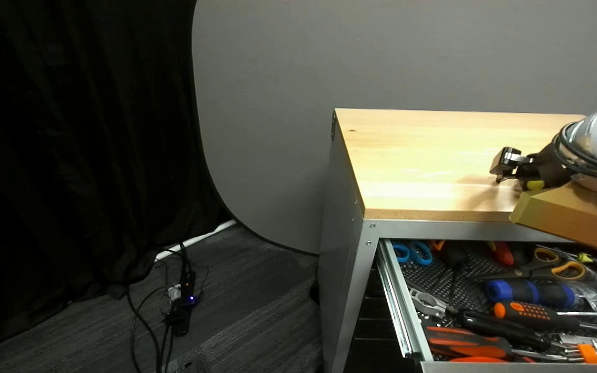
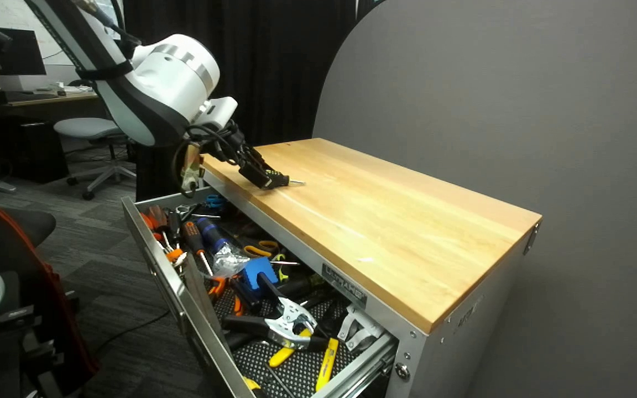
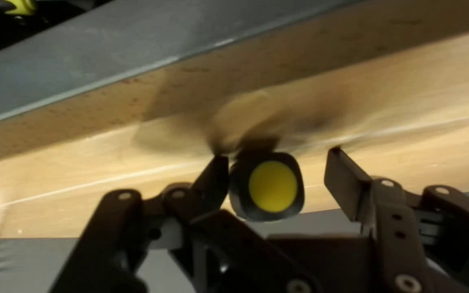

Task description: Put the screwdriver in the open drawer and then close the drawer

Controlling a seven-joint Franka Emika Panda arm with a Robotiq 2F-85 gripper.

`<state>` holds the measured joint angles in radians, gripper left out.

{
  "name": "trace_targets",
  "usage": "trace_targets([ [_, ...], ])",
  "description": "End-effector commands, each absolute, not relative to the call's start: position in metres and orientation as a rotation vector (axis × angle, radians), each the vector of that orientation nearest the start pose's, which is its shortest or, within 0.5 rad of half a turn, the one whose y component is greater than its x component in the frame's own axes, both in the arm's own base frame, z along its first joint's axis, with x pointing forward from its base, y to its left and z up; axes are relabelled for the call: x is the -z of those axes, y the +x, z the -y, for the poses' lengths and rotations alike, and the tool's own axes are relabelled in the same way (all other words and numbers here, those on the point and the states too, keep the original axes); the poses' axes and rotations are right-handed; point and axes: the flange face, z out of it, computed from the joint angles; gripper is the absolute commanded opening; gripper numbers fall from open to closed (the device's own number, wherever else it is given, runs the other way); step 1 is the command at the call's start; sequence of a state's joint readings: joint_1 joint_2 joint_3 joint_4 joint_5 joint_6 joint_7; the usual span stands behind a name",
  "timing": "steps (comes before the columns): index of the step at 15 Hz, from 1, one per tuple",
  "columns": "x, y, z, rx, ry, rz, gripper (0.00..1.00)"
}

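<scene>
Black, jointed and metal, the two-fingered gripper (image 3: 278,179) stands wide, a stubby black screwdriver (image 3: 273,186) with a round yellow end between its jaws, near the edge of the pale wooden tabletop (image 2: 385,237); below, the shallow grey-sided metal drawer (image 1: 404,308) juts out.

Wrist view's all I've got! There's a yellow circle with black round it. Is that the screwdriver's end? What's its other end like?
Observer: Yes, that's the screwdriver. In an exterior view its silver shaft pokes out over the bench top.
Operator: Cool! I have to put it away. Is there somewhere open?
Observer: Yes. Both exterior views show the drawer pulled out.
Operator: What's inside?
Observer: Among other things, a silver and black clamp in an exterior view.
</scene>
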<state>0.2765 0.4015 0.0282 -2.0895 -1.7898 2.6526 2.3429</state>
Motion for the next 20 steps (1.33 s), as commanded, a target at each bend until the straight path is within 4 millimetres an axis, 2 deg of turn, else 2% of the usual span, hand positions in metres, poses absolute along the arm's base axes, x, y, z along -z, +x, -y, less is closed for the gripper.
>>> trace_targets([
  [1, -0.221, 0.541, -0.199, 1.473, -2.842, -0.663, 0.34],
  [4, -0.223, 0.535, -0.196, 1.475, -2.875, -0.673, 0.14],
  [5, -0.223, 0.532, -0.195, 1.433, -2.917, -0.66, 0.18],
  [7, -0.225, 0.528, -0.19, 1.342, -2.997, -0.623, 0.18],
  [11, -0.242, 0.51, -0.174, 1.131, -3.159, -0.546, 0.18],
  [13, -0.254, 0.491, -0.161, 1.011, -3.215, -0.503, 0.17],
  [16, -0.259, 0.469, -0.148, 0.819, -3.266, -0.42, 0.16],
  [18, -0.256, 0.46, -0.147, 0.692, -3.28, -0.345, 0.16],
  [20, -0.245, 0.446, -0.147, 0.544, -3.301, -0.26, 0.16],
])
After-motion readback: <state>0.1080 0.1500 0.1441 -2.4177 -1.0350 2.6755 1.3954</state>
